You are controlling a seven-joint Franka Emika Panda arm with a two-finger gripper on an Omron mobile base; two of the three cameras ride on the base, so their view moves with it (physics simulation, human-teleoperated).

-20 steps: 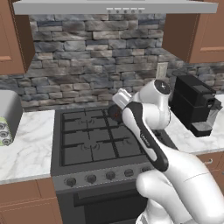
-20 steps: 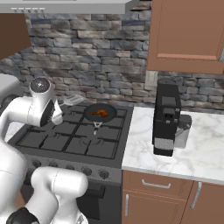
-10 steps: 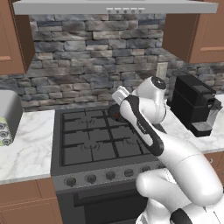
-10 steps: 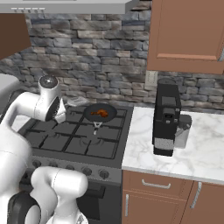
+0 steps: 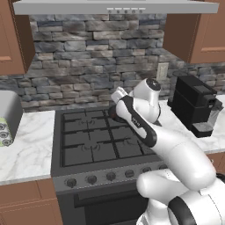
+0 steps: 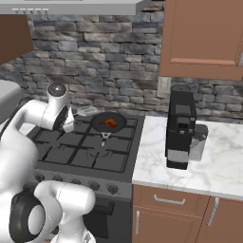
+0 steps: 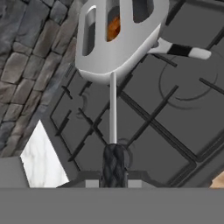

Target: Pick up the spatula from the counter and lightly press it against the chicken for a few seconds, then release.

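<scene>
Black and bumpy, the handle of the spatula (image 7: 113, 65) sits in the pincer (image 7: 113, 176). The pincer squeezes it from both sides, with its fingers pulled in narrow. The spatula is up in the air over the stove (image 7: 175, 144). Its long line runs straight away from the hand. The handle is nearest, then comes a thin metal stick, then the wide silver blade with long holes at the far end. The blade points toward the back right corner of the stove, where the pan (image 6: 98, 125) sits on a burner. The orange chicken (image 7: 113, 27) peeps through the holes in the blade. It lies in the middle of the pan. In the right base view the blade hangs just beside the pan's left rim, near the back edge of the stove. Whether it touches the chicken cannot be told. The pan's own handle sticks out toward the front of the stove. Farther off, a black coffee machine (image 6: 180, 126) stands on the counter (image 6: 213, 161), well apart to the right.
</scene>
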